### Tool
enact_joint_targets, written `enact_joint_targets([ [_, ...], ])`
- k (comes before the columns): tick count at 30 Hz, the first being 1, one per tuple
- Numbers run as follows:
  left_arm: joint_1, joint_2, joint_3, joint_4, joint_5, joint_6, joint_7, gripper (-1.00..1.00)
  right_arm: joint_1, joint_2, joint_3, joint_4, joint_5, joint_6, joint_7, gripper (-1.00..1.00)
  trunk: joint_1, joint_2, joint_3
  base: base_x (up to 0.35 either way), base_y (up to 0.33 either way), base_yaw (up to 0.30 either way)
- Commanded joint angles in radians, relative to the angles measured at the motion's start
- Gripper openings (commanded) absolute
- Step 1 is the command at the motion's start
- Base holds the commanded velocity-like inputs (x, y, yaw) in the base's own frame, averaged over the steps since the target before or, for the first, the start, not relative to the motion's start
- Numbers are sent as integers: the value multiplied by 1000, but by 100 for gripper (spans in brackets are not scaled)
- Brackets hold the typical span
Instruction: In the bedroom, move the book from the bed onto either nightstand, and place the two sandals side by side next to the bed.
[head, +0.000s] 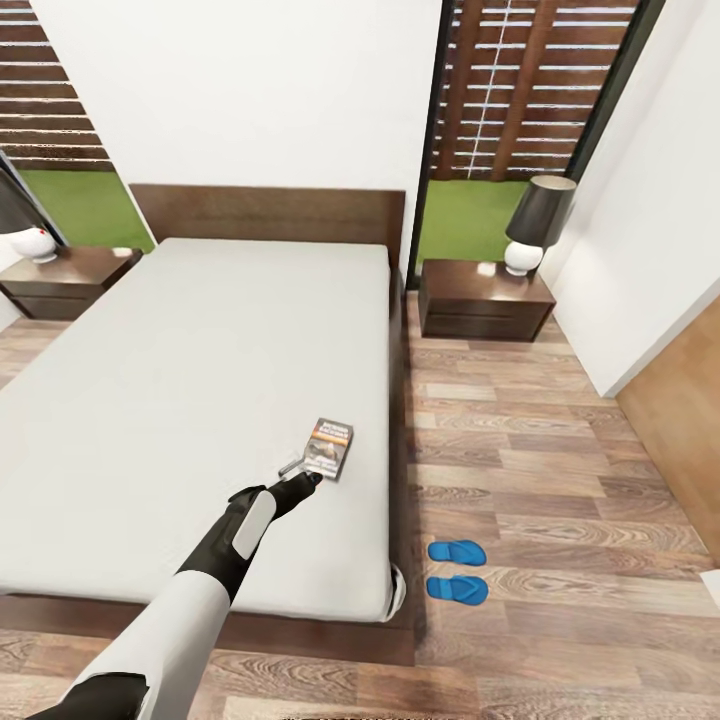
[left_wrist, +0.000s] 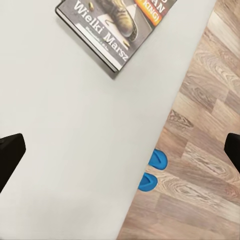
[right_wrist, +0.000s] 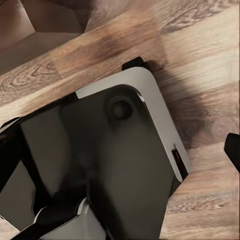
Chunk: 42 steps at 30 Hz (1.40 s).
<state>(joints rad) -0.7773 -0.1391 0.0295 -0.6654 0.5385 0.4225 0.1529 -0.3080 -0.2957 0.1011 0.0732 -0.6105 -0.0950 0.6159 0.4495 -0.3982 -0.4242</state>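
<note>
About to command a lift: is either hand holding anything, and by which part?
Nothing held. The left hand is open over the bed, short of the book. The right hand's state cannot be told.

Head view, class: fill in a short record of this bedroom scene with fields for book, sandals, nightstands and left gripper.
book: dark paperback with orange title band, flat on the pale grey mattress near its right edge
sandals: two bright-blue flip-flops, side by side on the wood-plank floor beside the bed
nightstands: dark wooden cabinets, each bearing a lamp
left gripper: open, just short of the book
</note>
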Motion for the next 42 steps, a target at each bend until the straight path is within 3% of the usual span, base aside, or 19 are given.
enact_joint_targets([
  [1,0,-1,3,-2,11,5,7,100,-2,-19,9,5,-6,-8,6,100,0,-2,-3,0,0,0],
  [4,0,-1,3,-2,11,5,7,100,-2,-60,6,5,-6,-7,4,100,0,-2,-8,0,0,0],
  [7,0,-1,3,-2,11,5,7,100,-2,-122,1,-6,-8,-4,9,100,0,-2,-13,0,0,0],
  [12,0,-2,3,-2,12,6,7,100,-3,-156,-1,-135,-8,32,14,100,0,-2,-21,0,0,0],
  [15,0,-2,3,-2,12,7,0,100,-3,-180,3,-219,-8,110,24,100,0,-2,-25,0,0,0],
  [17,0,-2,3,-2,12,7,-10,100,-3,-186,5,-237,-7,133,75,100,0,-2,-28,0,0,0],
  [19,0,-2,3,-2,12,7,-20,100,-3,-189,6,-240,-6,142,187,100,0,-2,-32,0,0,0],
  [20,0,-2,3,-2,12,7,-24,100,-3,-190,6,-239,-4,144,276,100,0,-2,-33,0,0,0],
  [24,0,-2,3,-2,12,7,-28,100,-3,-191,6,-238,-3,145,397,100,0,-2,-39,0,0,0],
  [34,0,-2,4,-2,11,6,-29,100,-2,-190,6,-182,-2,139,424,100,0,-2,-48,0,0,-5],
  [42,0,-1,4,-2,11,5,-29,100,-2,-189,6,-178,-2,138,424,100,0,-2,-49,0,0,-237],
])
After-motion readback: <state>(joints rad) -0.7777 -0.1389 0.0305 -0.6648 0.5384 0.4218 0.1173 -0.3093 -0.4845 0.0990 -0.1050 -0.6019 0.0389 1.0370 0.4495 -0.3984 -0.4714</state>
